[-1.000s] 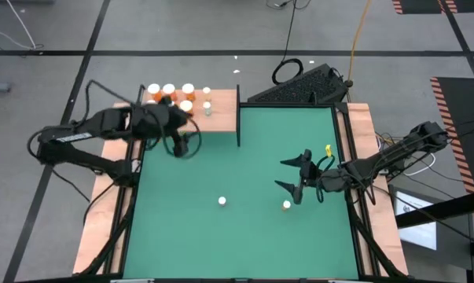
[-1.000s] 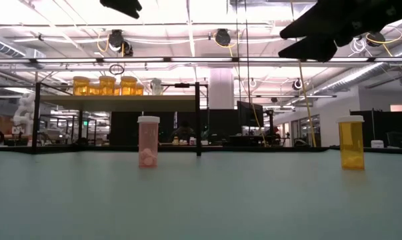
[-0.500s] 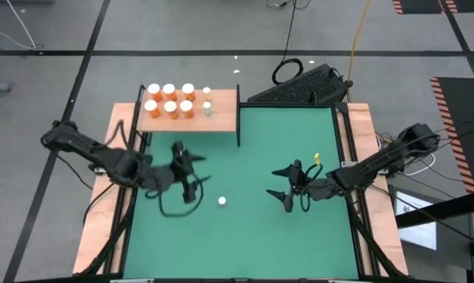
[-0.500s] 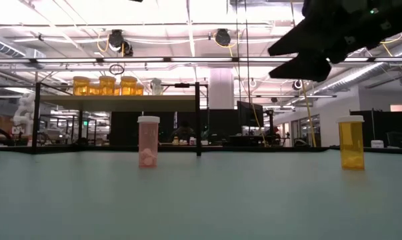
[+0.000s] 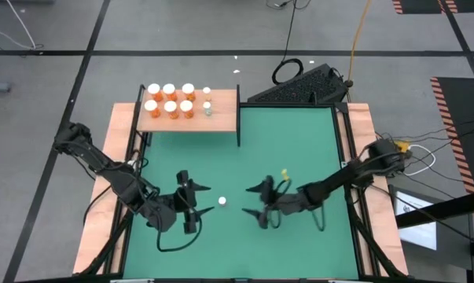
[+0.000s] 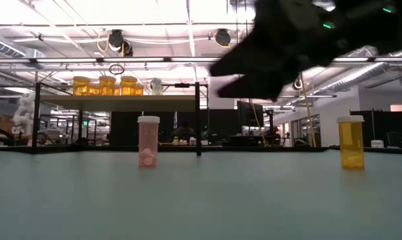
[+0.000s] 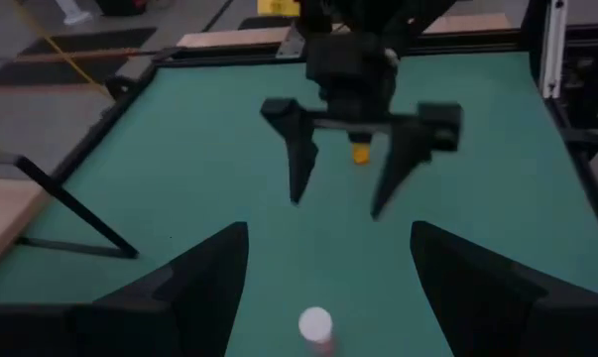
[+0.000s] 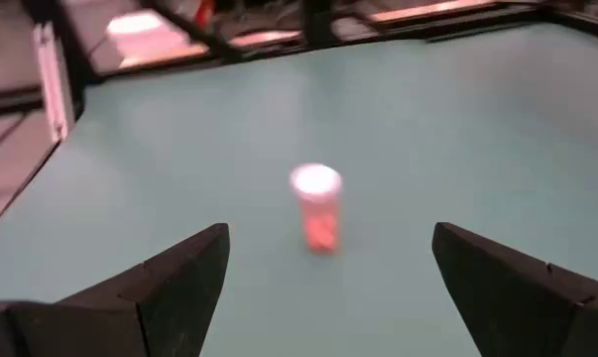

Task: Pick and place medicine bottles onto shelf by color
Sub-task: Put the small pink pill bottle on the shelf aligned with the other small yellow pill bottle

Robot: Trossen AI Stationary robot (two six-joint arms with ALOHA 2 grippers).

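A small pink bottle with a white cap [image 5: 222, 201] stands upright on the green mat, between my two grippers; it also shows in the low view [image 6: 148, 141] and both wrist views [image 7: 315, 327] [image 8: 317, 208]. My left gripper [image 5: 194, 206] is open just left of it. My right gripper [image 5: 258, 206] is open just right of it, facing it. An orange bottle [image 6: 351, 142] stands on the mat behind my right gripper [image 7: 338, 198]; my right arm hides it in the high view. The shelf [image 5: 221, 118] at the far left carries six orange bottles [image 5: 169, 100] and two small ones [image 5: 207, 102].
A black post [image 5: 238, 118] stands at the shelf's right edge. A dark panel stands beyond the mat's far edge. Bare green mat [image 5: 299, 141] spreads across the far right and near the front edge.
My left gripper has come away from the shelf, toward the near edge and rightward, and stands open beside the pink bottle. My right gripper has gone toward the table's left, past the orange bottle, toward the pink bottle, staying open. Neither bottle has moved.
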